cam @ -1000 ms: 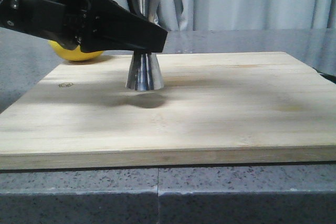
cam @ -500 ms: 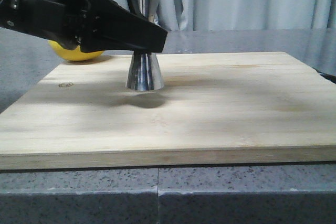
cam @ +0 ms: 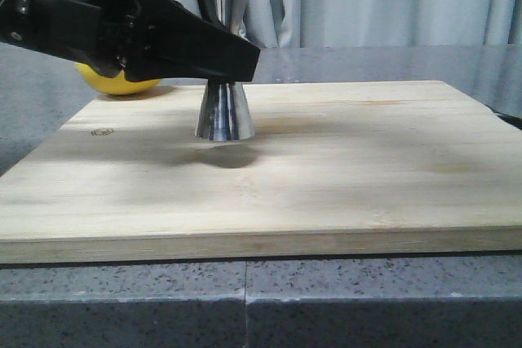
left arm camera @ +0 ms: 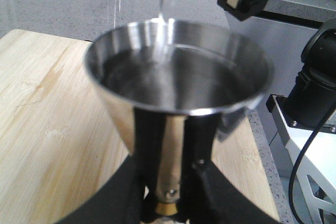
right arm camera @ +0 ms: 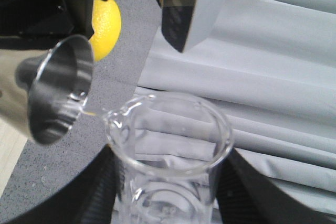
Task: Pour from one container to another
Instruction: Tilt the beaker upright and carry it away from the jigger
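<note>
In the front view, the left end effector [cam: 232, 59] pinched the jigger [cam: 224, 112] just above the board [cam: 342, 169]. In the left wrist view, water streamed into it from 12 o'clock. In the right wrist view, the right end effector [right arm camera: 168, 192] pinched the tipped beaker [right arm camera: 168, 156], nearly empty, so pouring looked almost done.

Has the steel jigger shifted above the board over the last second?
No. In the front view the jigger is held at the same spot just above the wooden board, the left gripper still around its waist, same offset from the lemon.

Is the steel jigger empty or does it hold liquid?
It holds liquid: the jigger shows clear liquid in its cup, with a thin stream falling in.
</note>
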`<move>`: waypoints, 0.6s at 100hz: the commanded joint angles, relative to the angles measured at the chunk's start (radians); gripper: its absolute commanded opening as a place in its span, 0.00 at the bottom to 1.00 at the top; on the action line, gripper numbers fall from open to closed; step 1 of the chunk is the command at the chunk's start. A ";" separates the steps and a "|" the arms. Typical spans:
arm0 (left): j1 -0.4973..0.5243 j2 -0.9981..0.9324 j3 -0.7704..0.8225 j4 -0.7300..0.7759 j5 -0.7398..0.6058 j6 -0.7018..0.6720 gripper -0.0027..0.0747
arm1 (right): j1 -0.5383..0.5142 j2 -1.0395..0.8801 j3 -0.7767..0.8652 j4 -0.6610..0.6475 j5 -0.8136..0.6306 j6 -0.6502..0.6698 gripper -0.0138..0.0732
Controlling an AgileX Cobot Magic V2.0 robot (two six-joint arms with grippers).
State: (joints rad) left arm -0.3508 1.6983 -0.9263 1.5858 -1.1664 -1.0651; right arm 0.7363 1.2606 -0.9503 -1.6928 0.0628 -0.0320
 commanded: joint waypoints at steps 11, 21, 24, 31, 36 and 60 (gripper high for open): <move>-0.009 -0.047 -0.027 -0.047 -0.064 -0.006 0.03 | 0.001 -0.035 -0.038 -0.019 0.013 -0.002 0.32; -0.009 -0.047 -0.027 -0.047 -0.064 -0.006 0.03 | 0.001 -0.035 -0.038 -0.019 0.013 -0.002 0.32; -0.009 -0.047 -0.027 -0.047 -0.064 -0.006 0.03 | 0.001 -0.035 -0.038 -0.019 0.013 -0.002 0.32; -0.009 -0.047 -0.027 -0.047 -0.064 -0.006 0.03 | 0.001 -0.035 -0.038 -0.019 0.013 -0.002 0.32; -0.009 -0.047 -0.027 -0.047 -0.064 -0.006 0.03 | 0.001 -0.035 -0.038 -0.007 0.013 0.004 0.32; -0.009 -0.047 -0.027 -0.047 -0.067 -0.006 0.03 | 0.001 -0.035 -0.038 0.064 0.057 0.218 0.32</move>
State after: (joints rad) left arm -0.3508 1.6983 -0.9263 1.5858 -1.1664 -1.0651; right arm 0.7363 1.2606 -0.9503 -1.6492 0.0757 0.0877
